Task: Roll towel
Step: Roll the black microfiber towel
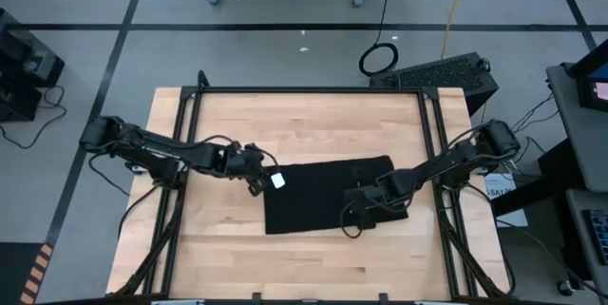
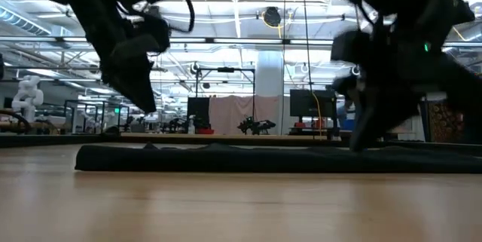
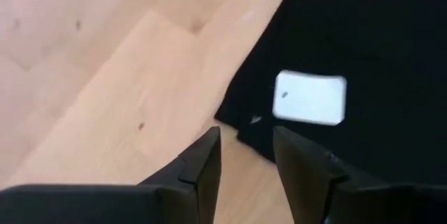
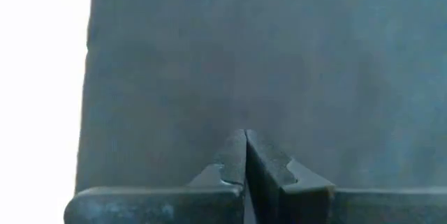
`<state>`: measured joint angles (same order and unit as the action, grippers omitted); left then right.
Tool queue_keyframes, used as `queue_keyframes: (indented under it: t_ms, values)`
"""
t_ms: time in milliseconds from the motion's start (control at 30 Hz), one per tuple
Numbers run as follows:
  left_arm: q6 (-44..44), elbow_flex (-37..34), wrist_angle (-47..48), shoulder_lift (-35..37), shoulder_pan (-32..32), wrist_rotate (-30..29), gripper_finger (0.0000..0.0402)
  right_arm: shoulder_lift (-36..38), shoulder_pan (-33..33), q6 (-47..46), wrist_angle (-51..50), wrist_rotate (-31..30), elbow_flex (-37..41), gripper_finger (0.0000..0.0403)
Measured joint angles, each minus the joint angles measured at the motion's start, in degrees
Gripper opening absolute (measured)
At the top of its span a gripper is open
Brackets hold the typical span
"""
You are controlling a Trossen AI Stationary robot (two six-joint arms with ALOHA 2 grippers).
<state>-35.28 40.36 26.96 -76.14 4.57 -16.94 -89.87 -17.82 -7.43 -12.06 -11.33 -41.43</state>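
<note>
The black towel lies spread flat on the wooden table, its white tag turned up at the left end. My left gripper hangs open above the towel's left corner, close to the tag, with nothing between its fingers. In the low view it stands clear above the cloth. My right gripper is shut and points steeply down at the towel's right half, low over it. My right gripper's shut fingertips come down from above, slanting, onto the flat cloth of the towel's right half. Whether they touch the cloth, I cannot tell. The towel lies flat under them.
A black frame runs round the table's far edge and sides. Bare wood lies between the towel and the near edge, and more toward the far edge. Cables trail from both arms.
</note>
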Motion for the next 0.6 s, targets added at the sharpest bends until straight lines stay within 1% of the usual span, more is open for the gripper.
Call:
queue_keyframes:
  t_ms: [67,167,200,333,467,600]
  values:
    - [0.85,-0.07,-0.92,-1.20,-1.64,1.91,0.0149,2.45,0.12,1.26,0.73,-0.29,-0.14,0.0000]
    - [1.55,-0.07,-5.08,-2.94,-3.40,6.53,0.0173,5.22,0.12,2.13,0.69,-0.38,-0.13,0.0000]
    - [2.07,-0.07,-5.92,-3.66,-3.78,7.25,0.0182,6.10,0.12,2.13,1.10,-0.56,-0.13,0.0000]
    - [2.62,-0.07,-5.51,-6.45,-5.59,6.71,0.0207,7.96,0.06,2.15,1.21,-0.66,-0.15,0.0000]
    - [2.60,-0.09,-5.03,-9.15,-6.96,7.00,0.0212,8.04,0.07,2.21,1.04,-0.66,-0.15,0.0000]
    - [1.03,-0.09,-5.22,-10.61,-7.71,10.50,0.0212,7.78,0.08,2.51,0.86,-0.72,-0.20,0.0000]
